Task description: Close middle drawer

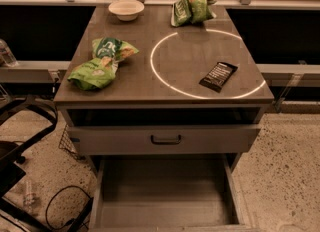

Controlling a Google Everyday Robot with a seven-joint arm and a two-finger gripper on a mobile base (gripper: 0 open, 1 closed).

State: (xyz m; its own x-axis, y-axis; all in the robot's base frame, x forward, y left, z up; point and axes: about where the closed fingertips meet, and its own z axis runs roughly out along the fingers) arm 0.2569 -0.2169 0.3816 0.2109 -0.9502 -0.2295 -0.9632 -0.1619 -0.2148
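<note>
The middle drawer (162, 196) is pulled far out below the cabinet top. I see its long grey flat-bottomed tray, which is empty. Its front and handle are cut off by the bottom edge of the view. Above it sits the top drawer (165, 139), with a grey front and a small dark bar handle, standing slightly out with a dark gap over it. The gripper is not in view.
On the cabinet top (135, 71) lie two green chip bags (102, 61), a white bowl (126, 9) and a black snack bar (218, 76). A black frame (22, 141) and cables (65, 206) are on the floor at left.
</note>
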